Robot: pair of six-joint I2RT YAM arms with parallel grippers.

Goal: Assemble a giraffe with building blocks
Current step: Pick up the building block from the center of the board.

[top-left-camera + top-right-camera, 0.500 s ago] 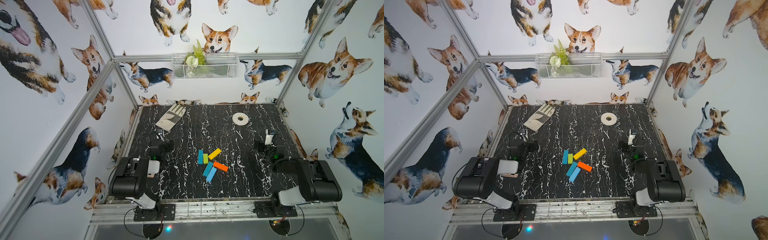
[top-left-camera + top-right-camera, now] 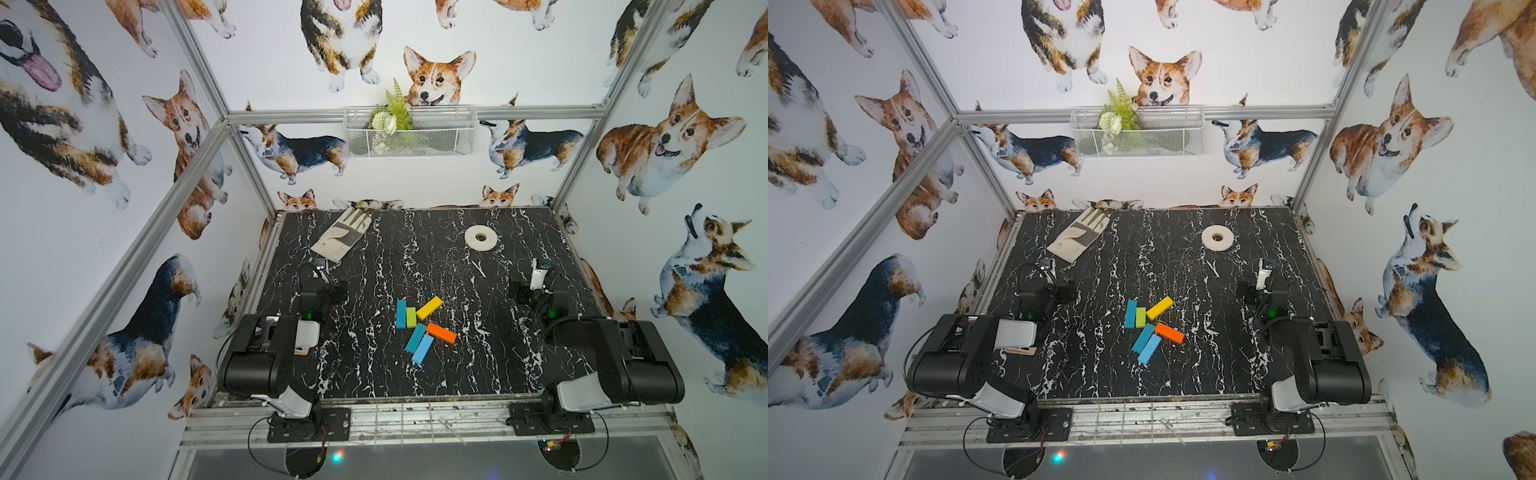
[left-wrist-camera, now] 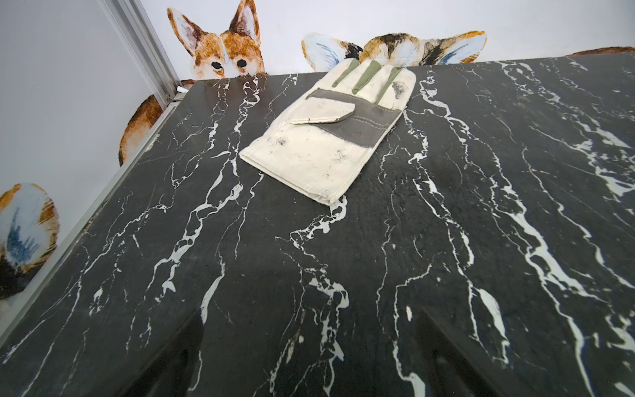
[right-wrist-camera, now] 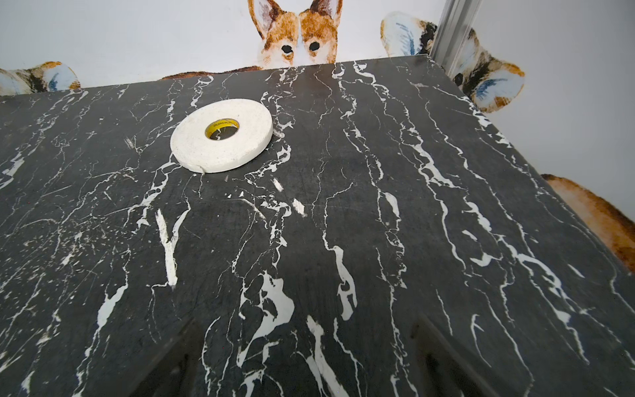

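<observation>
Plainly nothing is built yet: the building blocks lie in a loose huddle on the black marble table, toward its front and between the two arms. One blue block and the short green block sit side by side, touching; the yellow block angles off just beside the green; the orange block lies against a pair of blue bars below.

They look light, stiff and smooth, so I'd expect them to skate on the polished stone if nudged. The best hold seems to be across the narrow width at mid-length. Yellow and orange have free long sides; the touching pairs leave little room for a finger.

Both arms sit folded low at the front edge, well apart from the blocks. The left gripper points toward the work glove, the right gripper toward the white tape roll. Each has its fingers spread wide, with only bare table between them.
</observation>
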